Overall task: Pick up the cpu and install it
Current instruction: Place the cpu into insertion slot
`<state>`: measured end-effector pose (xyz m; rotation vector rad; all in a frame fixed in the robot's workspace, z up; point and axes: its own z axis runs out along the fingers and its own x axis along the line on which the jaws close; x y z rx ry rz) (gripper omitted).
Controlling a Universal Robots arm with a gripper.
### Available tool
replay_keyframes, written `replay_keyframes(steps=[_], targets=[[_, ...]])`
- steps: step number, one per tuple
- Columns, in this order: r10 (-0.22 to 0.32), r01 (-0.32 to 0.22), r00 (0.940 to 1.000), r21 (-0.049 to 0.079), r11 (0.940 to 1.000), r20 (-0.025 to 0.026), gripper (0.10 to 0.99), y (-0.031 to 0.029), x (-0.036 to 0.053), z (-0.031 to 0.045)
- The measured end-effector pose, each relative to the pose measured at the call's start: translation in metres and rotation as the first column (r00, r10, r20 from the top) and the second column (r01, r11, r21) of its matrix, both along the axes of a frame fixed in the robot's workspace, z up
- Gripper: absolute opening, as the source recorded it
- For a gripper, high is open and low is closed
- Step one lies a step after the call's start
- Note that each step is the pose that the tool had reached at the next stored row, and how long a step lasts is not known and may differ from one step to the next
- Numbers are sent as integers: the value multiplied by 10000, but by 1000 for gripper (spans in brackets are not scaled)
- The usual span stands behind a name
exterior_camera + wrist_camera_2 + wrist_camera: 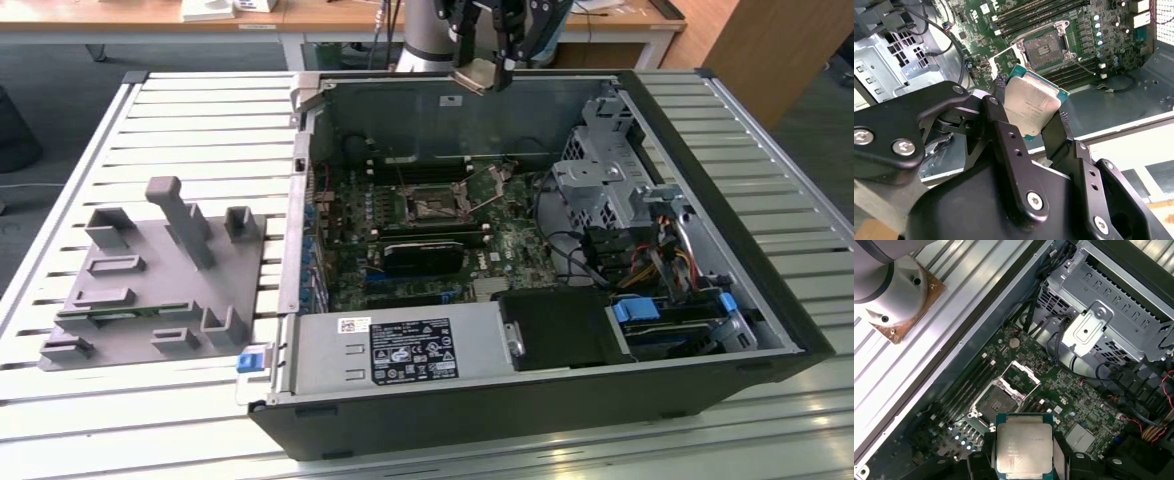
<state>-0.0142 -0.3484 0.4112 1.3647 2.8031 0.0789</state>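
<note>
The cpu (1030, 106) is a flat silvery square chip with a green rim, and my gripper (1026, 122) is shut on it, one black finger (1004, 132) on each side. In the first wrist view the cpu (1023, 447) hangs above the motherboard, short of the socket (996, 402), whose metal frame stands raised. In the exterior view the gripper (487, 75) holds the cpu (477, 77) high over the back wall of the open computer case (534, 400), well above the socket (434, 207).
A grey plastic tray (147, 285) with upright pegs sits on the slatted table at the exterior view's left. Inside the case are a metal drive cage (601, 170), a power supply (394, 350) and bundled cables (654, 265).
</note>
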Motion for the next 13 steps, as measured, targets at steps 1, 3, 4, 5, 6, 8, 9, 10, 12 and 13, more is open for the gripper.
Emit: replay_keyframes(steps=[1,3,4,5,6,8,9,10,12,13], targets=[[-70,70,10000,1,10000,0,541,0,0,0],[-214,214,9998,0,9998,0,541,0,0,-1],[-282,282,9996,1,9996,0,541,0,0,-1],[-351,351,9994,1,9994,0,541,0,0,-1],[-420,420,9991,0,9991,0,541,0,0,-1],[-564,564,9984,1,9984,0,541,0,0,-2],[-640,640,9979,0,9979,0,541,0,0,-2],[-721,721,9974,1,9974,0,541,0,0,-2],[-868,868,9962,0,9962,0,541,0,0,-2],[-944,944,9955,1,9955,0,541,0,0,-2]])
